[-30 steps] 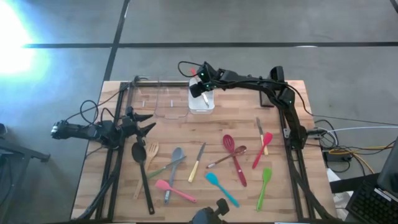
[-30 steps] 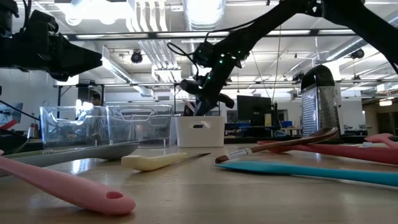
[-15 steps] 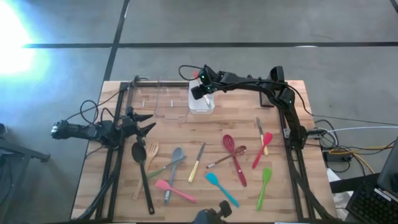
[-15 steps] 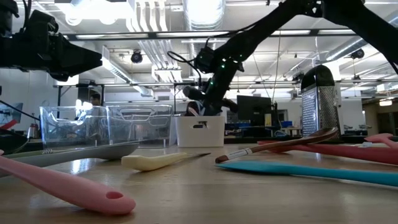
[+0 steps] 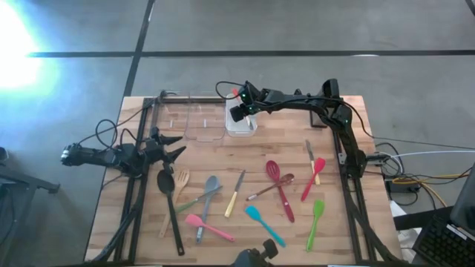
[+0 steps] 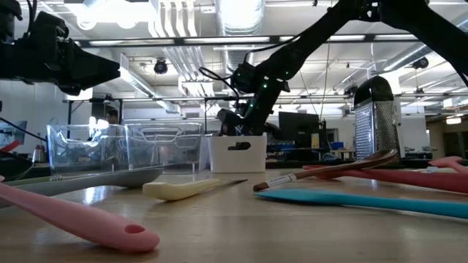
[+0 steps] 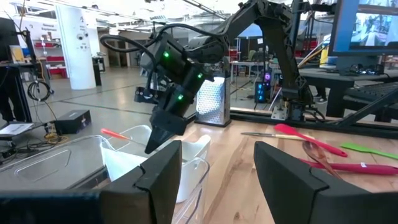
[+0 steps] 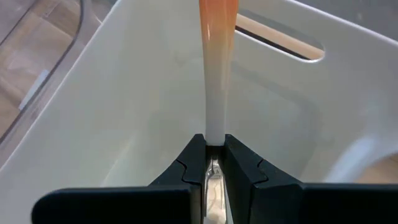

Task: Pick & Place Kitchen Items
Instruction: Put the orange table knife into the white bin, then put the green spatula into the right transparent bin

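The right gripper (image 8: 214,163) pinches its fingers on a slim white-and-orange utensil handle (image 8: 216,68) inside the white rectangular plastic bin (image 5: 241,123), at the table's 12 o'clock. The left gripper (image 5: 172,147), fingers spread, waits at 9 o'clock. Other utensils, including a long pink silicone spatula (image 5: 208,226), lie toward 6 o'clock.
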Robot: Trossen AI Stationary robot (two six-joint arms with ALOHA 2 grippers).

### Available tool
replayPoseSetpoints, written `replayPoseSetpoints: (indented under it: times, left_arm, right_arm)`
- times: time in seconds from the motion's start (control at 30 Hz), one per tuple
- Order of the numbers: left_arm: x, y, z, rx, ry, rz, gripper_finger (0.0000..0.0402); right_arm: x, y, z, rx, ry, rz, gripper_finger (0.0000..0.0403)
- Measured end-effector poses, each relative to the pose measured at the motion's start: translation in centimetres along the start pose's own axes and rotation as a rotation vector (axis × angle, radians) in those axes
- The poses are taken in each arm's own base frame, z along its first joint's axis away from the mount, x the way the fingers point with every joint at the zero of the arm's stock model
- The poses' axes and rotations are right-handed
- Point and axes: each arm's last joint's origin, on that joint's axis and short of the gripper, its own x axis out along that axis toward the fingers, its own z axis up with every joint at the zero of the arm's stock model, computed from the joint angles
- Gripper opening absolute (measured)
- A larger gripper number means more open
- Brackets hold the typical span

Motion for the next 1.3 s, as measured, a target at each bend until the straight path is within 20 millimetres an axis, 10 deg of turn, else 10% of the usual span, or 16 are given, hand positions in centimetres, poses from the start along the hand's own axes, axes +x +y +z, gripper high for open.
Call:
replayPoseSetpoints:
  times: [0.53, 0.97, 1.3]
  left_arm:
    - [0.0, 0.0, 0.0, 0.0, 0.0, 0.0, 0.0204]
    - [0.0, 0.0, 0.0, 0.0, 0.0, 0.0, 0.0204]
    - [0.0, 0.0, 0.0, 0.0, 0.0, 0.0, 0.0204]
  right_arm:
    - [0.0, 0.1, -0.1, -0.041, 0.02, 0.032, 0.0025]
    - [-0.2, 0.6, 0.4, -0.038, -0.005, 0.122, 0.0132]
    - [-5.9, 1.9, 2.6, -0.067, -0.09, 0.239, 0.0147]
